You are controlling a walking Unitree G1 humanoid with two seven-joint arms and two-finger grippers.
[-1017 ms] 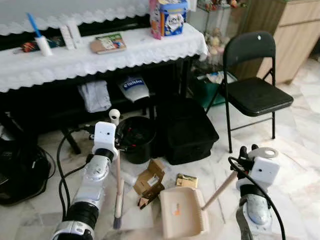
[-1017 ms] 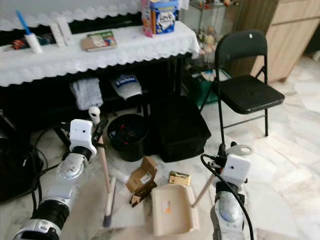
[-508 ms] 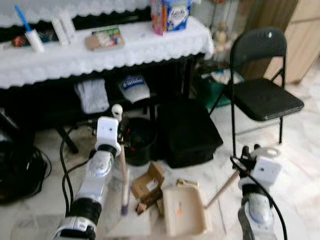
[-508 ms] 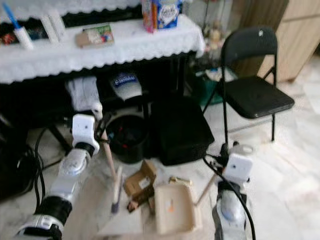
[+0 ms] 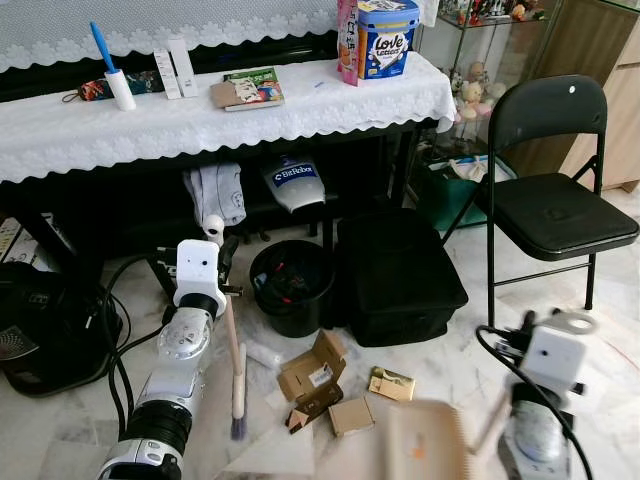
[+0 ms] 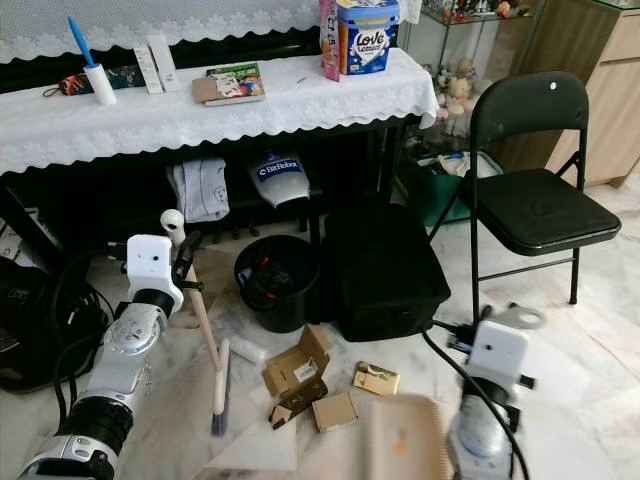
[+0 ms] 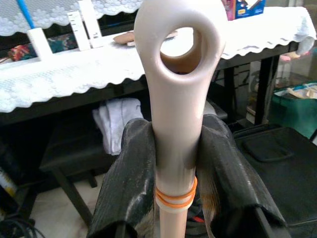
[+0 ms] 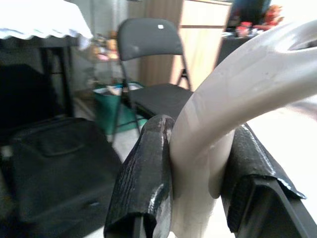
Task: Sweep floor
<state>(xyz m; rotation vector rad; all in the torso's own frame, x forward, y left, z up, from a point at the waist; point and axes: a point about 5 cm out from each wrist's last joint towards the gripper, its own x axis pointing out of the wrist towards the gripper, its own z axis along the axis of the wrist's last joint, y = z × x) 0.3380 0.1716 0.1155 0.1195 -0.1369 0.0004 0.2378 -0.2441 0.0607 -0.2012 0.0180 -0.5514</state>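
My left gripper (image 5: 222, 288) is shut on the cream broom handle (image 7: 177, 124), just below its ring end. The broom slants down to its brush (image 5: 239, 402) on the marble floor. My right gripper (image 5: 522, 338) is shut on the ring end of the dustpan handle (image 8: 218, 129). The beige dustpan (image 5: 425, 450) is blurred, low in front of me. On the floor between broom and dustpan lie an open cardboard box (image 5: 315, 365), a small flat carton (image 5: 352, 415) and a gold packet (image 5: 392, 383).
A black bin (image 5: 292, 285) and a black case (image 5: 400, 275) stand under the white-clothed table (image 5: 200, 115). A black folding chair (image 5: 555, 190) is at the right. Cables and a dark bag (image 5: 40, 320) lie at the left. Pale marble floor is near my feet.
The camera has shifted. The dustpan has pulled back toward me and to the right, uncovering the small flat carton. The broom stays about where it was.
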